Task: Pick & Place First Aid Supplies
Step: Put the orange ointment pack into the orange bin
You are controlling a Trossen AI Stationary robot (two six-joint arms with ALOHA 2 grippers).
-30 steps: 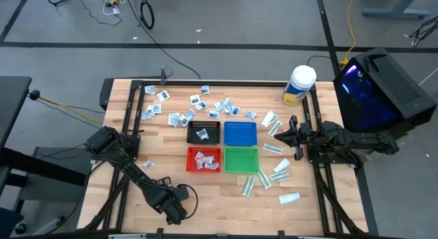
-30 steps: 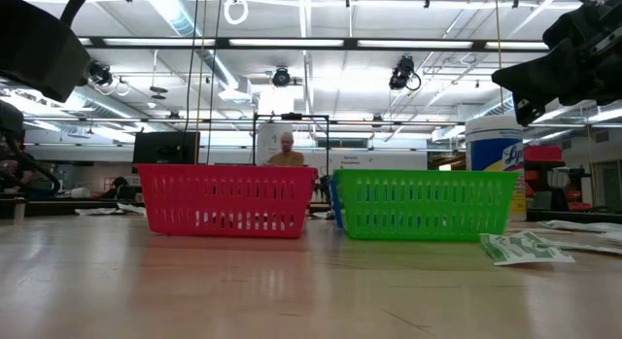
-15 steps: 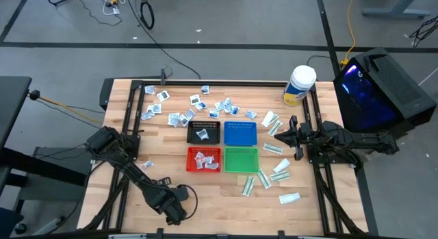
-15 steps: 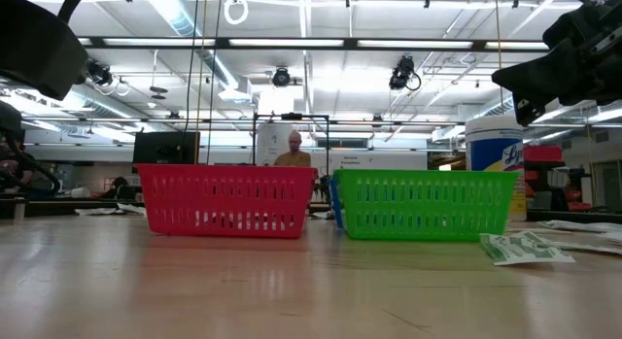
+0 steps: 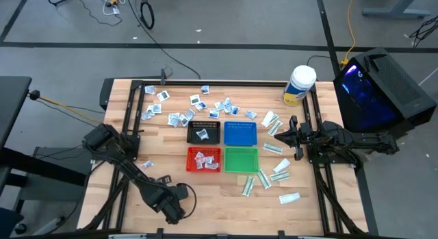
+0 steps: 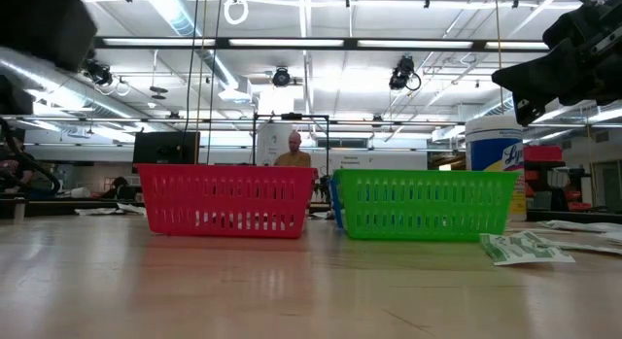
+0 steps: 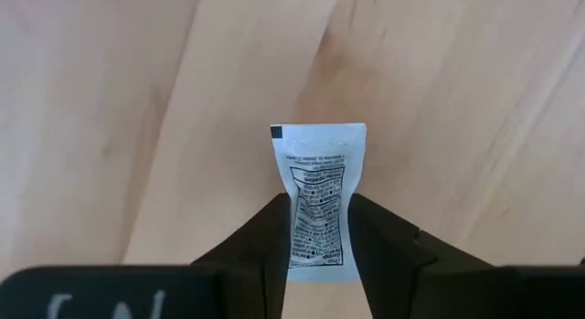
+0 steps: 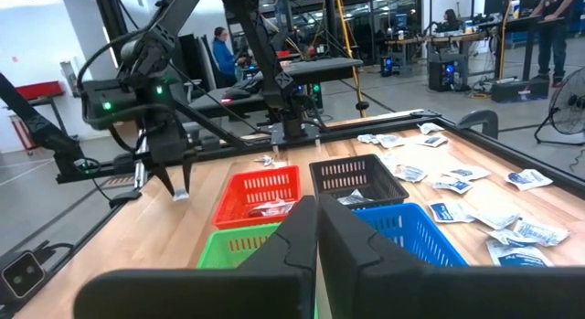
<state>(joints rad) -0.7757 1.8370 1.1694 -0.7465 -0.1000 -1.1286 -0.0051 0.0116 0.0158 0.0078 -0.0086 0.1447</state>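
My left gripper (image 7: 319, 250) stands at the table's near left (image 5: 174, 210), pointing down and shut on a small white packet (image 7: 319, 196) with black print. The right wrist view shows that gripper (image 8: 174, 184) far off with the packet (image 8: 180, 195) at its tips. Squarish white packets (image 5: 205, 105) lie scattered along the far side. Longer green-and-white ones (image 5: 274, 172) lie at the right. My right gripper (image 8: 317, 229) waits shut at the right edge (image 5: 280, 135). My left gripper pinches the packet between its two fingers (image 7: 271, 241), one on each long edge of the packet's near half (image 7: 319, 237). The packet narrows there. The fingers point down from above, along the packet. Its free end (image 7: 319, 134) sticks out past the fingertips toward the table.
Four mesh trays sit mid-table: black (image 5: 190, 132) and red (image 5: 190, 159) with packets inside, blue (image 5: 240, 133), green (image 5: 241, 159). A white jar with a yellow label (image 5: 299, 85) stands far right. One loose packet lies near my left arm. Bare wood shows along the near edge.
My left arm has risen a little: in the low view its dark bulk sits higher in the upper left corner, and in the high view its shoulder end has shifted slightly toward the left.
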